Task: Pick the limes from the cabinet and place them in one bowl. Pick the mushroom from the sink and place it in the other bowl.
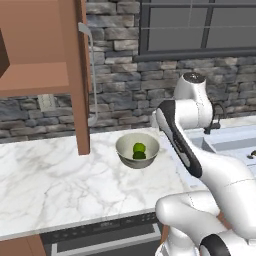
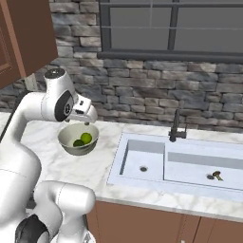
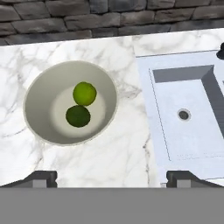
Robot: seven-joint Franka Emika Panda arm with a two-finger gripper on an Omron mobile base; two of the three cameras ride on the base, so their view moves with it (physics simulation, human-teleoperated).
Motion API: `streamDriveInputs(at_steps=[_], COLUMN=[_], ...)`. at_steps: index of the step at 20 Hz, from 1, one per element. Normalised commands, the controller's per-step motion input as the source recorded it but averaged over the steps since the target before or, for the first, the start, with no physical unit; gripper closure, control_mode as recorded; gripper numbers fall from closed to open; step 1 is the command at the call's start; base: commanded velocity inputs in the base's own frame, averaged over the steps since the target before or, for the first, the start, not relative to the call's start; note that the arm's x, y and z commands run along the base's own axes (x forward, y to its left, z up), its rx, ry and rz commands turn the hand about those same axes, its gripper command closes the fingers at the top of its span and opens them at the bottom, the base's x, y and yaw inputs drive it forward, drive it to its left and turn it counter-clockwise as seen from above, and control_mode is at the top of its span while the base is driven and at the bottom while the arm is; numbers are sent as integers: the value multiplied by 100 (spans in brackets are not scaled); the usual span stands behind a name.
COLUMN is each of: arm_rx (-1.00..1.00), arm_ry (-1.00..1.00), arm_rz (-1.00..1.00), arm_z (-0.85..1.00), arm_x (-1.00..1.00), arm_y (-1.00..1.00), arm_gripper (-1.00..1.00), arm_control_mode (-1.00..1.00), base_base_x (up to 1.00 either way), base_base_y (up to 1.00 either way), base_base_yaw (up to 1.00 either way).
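Observation:
Two limes lie side by side in the cream-grey bowl [image 3: 39, 109] on the marble counter, the brighter lime [image 3: 84, 93] touching the darker lime [image 3: 78, 116]. My gripper [image 3: 113, 177] hovers above the counter between that bowl and the sink [image 3: 192, 135], open, with nothing between its fingertips [image 3: 41, 177]. From the right base view the gripper [image 2: 86, 121] hangs just over the bowl [image 2: 64, 137]. The mushroom [image 2: 217, 175] rests in the sink's right basin [image 2: 204, 163]. The brown cabinet [image 1: 35, 50] stands open at the upper left. The other bowl is out of view.
The open cabinet door [image 1: 80, 75] juts out over the counter, left of the bowl [image 1: 122, 145]. A dark faucet [image 2: 176, 126] rises behind the sink. A stone wall and a window run along the back. Marble counter [image 1: 50, 180] spreads left of the bowl.

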Motion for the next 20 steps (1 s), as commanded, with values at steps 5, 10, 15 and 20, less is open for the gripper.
streamDriveInputs(at_steps=[5,10,15,20], arm_rx=[2,1,0,0], arm_ry=[-26,-19,0,0], arm_rz=[0,0,0,0], arm_z=[18,0,0,-5], arm_x=[-72,-47,0,-7], arm_y=[-29,-11,0,0], arm_gripper=[-100,-100,-100,-100], arm_control_mode=[-100,-100,-100,-100], base_base_x=[0,0,0,0], base_base_y=[0,0,0,0], base_base_yaw=[0,0,0,0])
